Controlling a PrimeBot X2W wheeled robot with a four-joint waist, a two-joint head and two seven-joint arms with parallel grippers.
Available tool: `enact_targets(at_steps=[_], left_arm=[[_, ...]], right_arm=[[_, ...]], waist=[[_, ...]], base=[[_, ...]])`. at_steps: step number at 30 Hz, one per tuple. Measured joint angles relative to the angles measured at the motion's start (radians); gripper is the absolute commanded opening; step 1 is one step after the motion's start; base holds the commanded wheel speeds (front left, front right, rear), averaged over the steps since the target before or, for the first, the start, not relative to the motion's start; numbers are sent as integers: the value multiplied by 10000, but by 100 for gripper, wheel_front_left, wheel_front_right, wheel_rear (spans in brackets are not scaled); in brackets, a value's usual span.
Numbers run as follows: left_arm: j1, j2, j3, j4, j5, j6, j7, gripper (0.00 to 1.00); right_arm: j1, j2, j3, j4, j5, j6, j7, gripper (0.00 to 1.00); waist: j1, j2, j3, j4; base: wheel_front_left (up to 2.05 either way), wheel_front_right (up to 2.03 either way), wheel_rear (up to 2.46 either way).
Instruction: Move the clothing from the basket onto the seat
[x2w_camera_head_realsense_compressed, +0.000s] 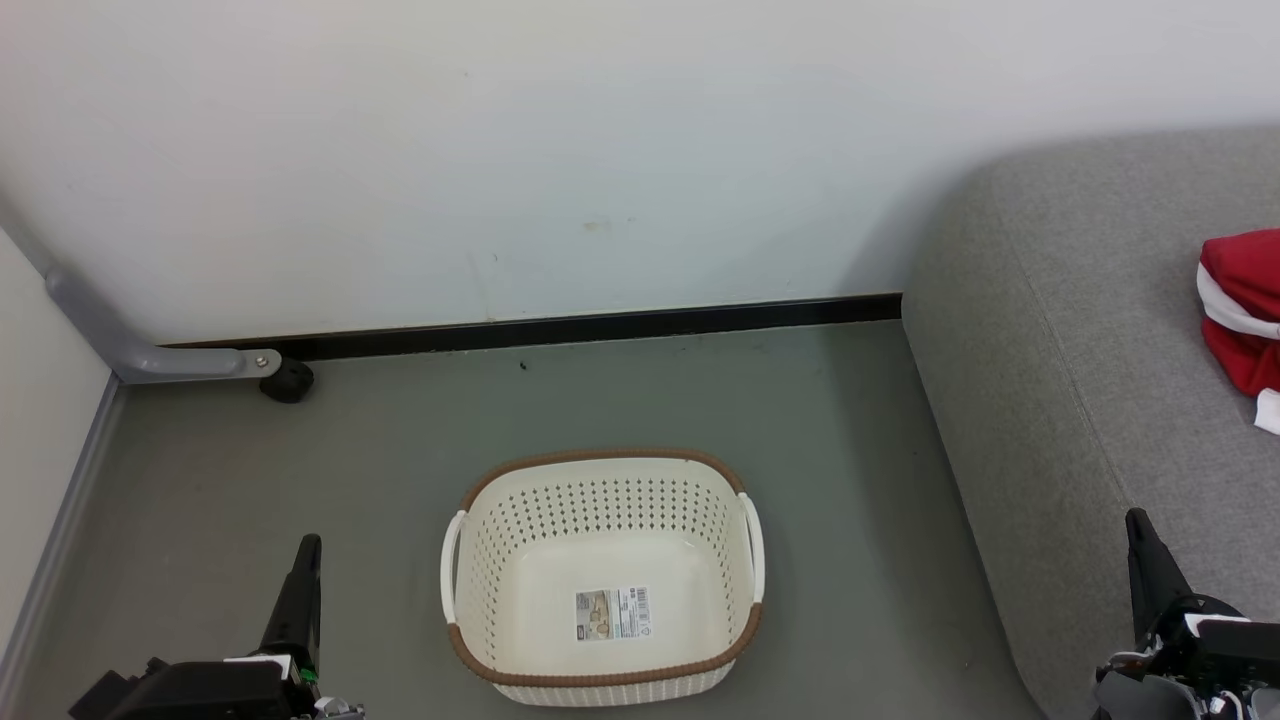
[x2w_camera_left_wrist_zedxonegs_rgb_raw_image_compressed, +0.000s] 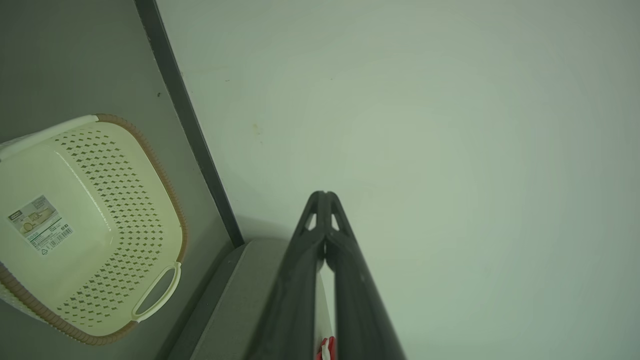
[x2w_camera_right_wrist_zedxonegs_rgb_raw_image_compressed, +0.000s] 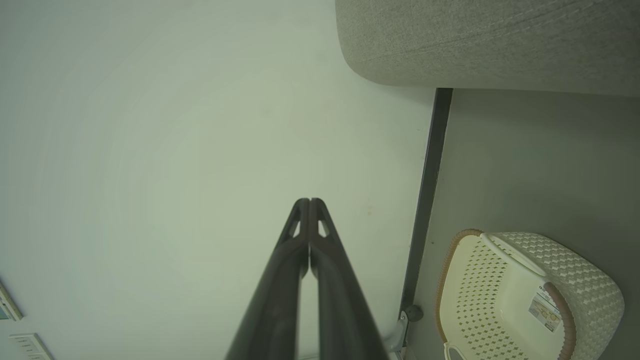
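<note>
A smooth, pale wall (x2w_camera_head_realsense_compressed: 600, 150) took up the upper half of the head view, ending in a thin dark skirting strip (x2w_camera_head_realsense_compressed: 600, 325) above a matte grey-green floor (x2w_camera_head_realsense_compressed: 400, 450). The seat (x2w_camera_head_realsense_compressed: 1080, 330), in coarse grey woven fabric with a rounded corner and a stitched seam, filled the right side and ran off the right and bottom edges. The basket (x2w_camera_head_realsense_compressed: 600, 457) stood on the floor at lower centre. It was oval, of cream perforated plastic with a brown woven-look rim and two white loop handles, and nothing lay inside but a label sticker (x2w_camera_head_realsense_compressed: 612, 613) on its bottom, its print too small to read. The clothing (x2w_camera_head_realsense_compressed: 1240, 300), a bunched red fabric with white trim, lay on the seat at the right edge, partly cut off. The left gripper (x2w_camera_head_realsense_compressed: 310, 542) at lower left and the right gripper (x2w_camera_head_realsense_compressed: 1135, 518) at lower right had long dark tapering fingers. Both wrist views showed the jaws pressed together, holding nothing.
</note>
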Motion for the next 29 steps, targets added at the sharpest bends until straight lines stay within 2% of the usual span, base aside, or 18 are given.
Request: enact_targets(at_steps=[29], left_arm=[[0, -2, 0, -8, 0, 0, 0, 0]], right_arm=[[0, 0, 0, -2, 0, 0, 0, 0]], waist=[[0, 0, 0, 0]], base=[[0, 0, 0]])
